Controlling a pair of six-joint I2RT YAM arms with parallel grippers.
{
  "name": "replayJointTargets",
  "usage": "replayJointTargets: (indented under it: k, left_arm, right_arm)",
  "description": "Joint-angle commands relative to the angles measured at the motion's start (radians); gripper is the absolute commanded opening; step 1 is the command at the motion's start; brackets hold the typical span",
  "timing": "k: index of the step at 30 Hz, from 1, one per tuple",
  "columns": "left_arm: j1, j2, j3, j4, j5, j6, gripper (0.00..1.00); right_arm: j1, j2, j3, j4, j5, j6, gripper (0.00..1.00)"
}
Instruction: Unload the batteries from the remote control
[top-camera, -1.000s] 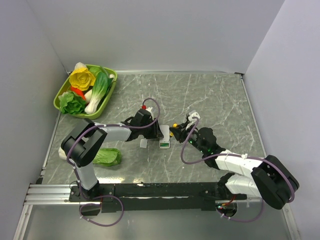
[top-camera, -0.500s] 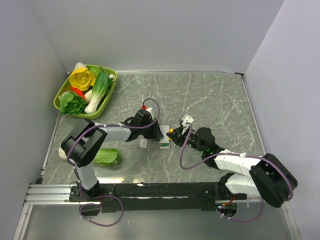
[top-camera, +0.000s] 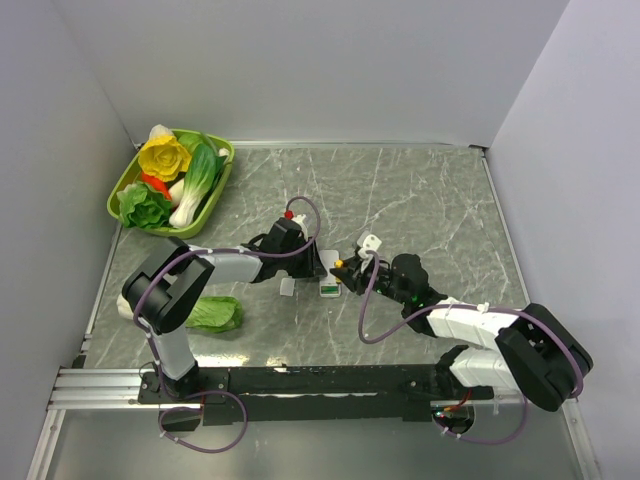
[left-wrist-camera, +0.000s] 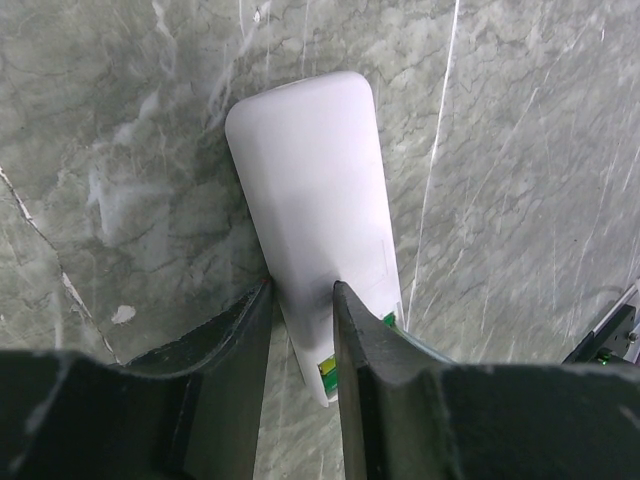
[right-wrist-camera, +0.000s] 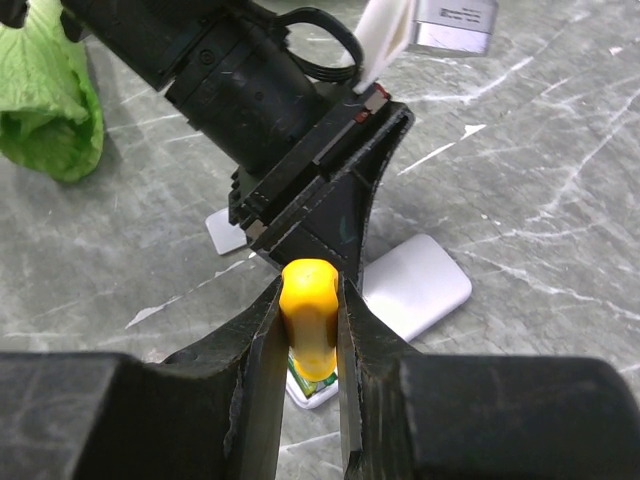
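The left gripper (left-wrist-camera: 300, 290) is steadying the white remote control (left-wrist-camera: 310, 200) with its fingertips, partly closed, and pressing it flat on the tabletop (left-wrist-camera: 520, 150). The right gripper (right-wrist-camera: 308, 283) is pinching the yellow screwdriver (right-wrist-camera: 308, 318), almost fully closed. The screwdriver is pointing down at the end of the remote control just below this gripper. The green batteries (top-camera: 328, 290) are seemingly sitting inside that end, so the digging-out step is going on. Next, I think, the tip is going to need to slip under a battery and lift gently. Since a second ago, the right gripper is sitting closer to the left gripper, and the remote control is lying where it was.
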Motion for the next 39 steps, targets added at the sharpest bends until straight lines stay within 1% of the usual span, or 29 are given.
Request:
replayJointTargets:
  k: [1, 4, 9, 12, 18, 21, 30, 33, 39]
  left_arm:
    - [-0.005, 0.025, 0.02, 0.012, 0.023, 0.034, 0.34]
    - [0.0, 0.033, 0.032, 0.003, 0.026, 0.039, 0.34]
    - [0.002, 0.036, 0.037, 0.015, 0.038, 0.036, 0.33]
    - [0.002, 0.037, 0.042, 0.007, 0.037, 0.037, 0.33]
    - [0.002, 0.039, 0.045, 0.01, 0.04, 0.037, 0.33]
    - [0.002, 0.039, 0.039, 0.016, 0.041, 0.034, 0.33]
    - [0.002, 0.037, 0.028, 0.027, 0.043, 0.028, 0.32]
    - [0.002, 0.034, 0.026, 0.026, 0.041, 0.028, 0.32]
    - [0.002, 0.033, 0.023, 0.026, 0.041, 0.026, 0.32]
  right_arm:
    - [0.002, 0.016, 0.016, 0.061, -0.065, -0.083, 0.0]
    - [0.0, 0.009, 0.019, 0.072, -0.087, -0.098, 0.0]
    - [0.002, -0.011, 0.032, 0.024, -0.105, -0.129, 0.0]
    - [0.002, -0.014, 0.033, 0.018, -0.09, -0.144, 0.0]
    - [0.002, -0.036, 0.034, 0.0, -0.097, -0.138, 0.0]
    - [0.0, -0.044, 0.028, 0.02, -0.099, -0.132, 0.0]
    - [-0.007, 0.007, 0.049, 0.017, -0.105, -0.135, 0.0]
    - [-0.009, 0.018, 0.033, 0.055, -0.098, -0.126, 0.0]
    - [-0.011, 0.006, 0.023, 0.009, -0.064, -0.153, 0.0]
